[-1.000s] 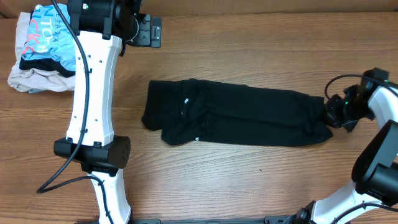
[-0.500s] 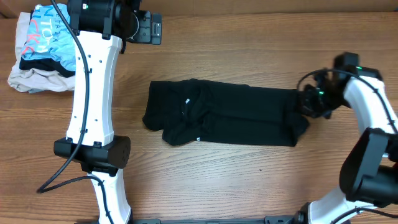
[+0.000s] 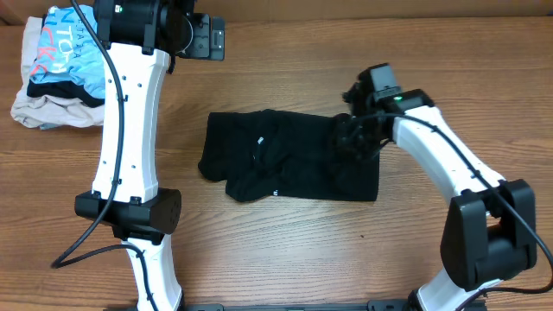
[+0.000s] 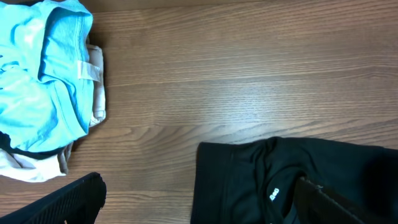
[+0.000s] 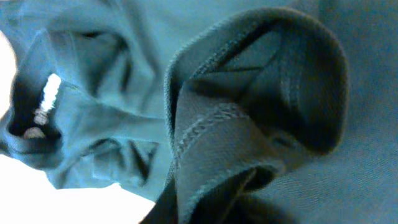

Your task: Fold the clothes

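Currently: black T-shirt (image 3: 276,168), folded into a band, at table (image 3: 285,250) centre. Right gripper (image 3: 352,136) sits on its 3 o'clock end, grip impossible to tell among the fabric. Left gripper (image 3: 206,41) at 11 o'clock, jaws wide.

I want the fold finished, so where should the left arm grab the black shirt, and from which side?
Probably grip the shirt at its left edge, by the far corner, coming down from above on the left. Its right part is being folded over, that edge lies free and nearest the open left gripper, while the right gripper sits on the right end.
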Controlling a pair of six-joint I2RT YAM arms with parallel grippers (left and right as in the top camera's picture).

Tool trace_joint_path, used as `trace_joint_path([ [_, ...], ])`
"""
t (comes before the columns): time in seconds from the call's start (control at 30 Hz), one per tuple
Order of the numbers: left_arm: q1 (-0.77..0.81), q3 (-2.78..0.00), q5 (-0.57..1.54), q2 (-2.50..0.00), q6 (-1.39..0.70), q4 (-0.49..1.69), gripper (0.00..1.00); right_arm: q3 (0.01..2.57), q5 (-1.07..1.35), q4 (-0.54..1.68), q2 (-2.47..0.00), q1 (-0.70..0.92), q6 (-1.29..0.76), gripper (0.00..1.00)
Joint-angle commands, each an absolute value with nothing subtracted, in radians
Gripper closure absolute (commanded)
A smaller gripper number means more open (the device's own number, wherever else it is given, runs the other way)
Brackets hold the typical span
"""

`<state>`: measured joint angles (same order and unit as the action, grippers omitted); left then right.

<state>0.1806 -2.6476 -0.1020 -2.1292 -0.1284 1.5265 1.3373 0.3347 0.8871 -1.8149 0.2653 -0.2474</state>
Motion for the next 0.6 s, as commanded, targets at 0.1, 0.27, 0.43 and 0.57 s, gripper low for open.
trace_joint_path([
  [0.1,0.168,-2.638,-0.114,-2.138,-0.138,1.514,0.00,1.380,0.339,0.891,-1.786,0.328,-0.289,0.32],
  [0.27,0.168,-2.638,-0.113,-2.140,-0.138,1.514,0.00,1.429,0.336,0.958,-1.786,0.297,-0.281,0.31],
  [0.43,0.168,-2.638,-0.105,-2.147,-0.138,1.514,0.00,1.419,0.257,0.956,-1.787,0.274,-0.282,0.31],
  [0.57,0.168,-2.638,-0.092,-2.168,-0.138,1.518,0.00,1.397,0.236,0.963,-1.799,0.282,-0.277,0.36],
])
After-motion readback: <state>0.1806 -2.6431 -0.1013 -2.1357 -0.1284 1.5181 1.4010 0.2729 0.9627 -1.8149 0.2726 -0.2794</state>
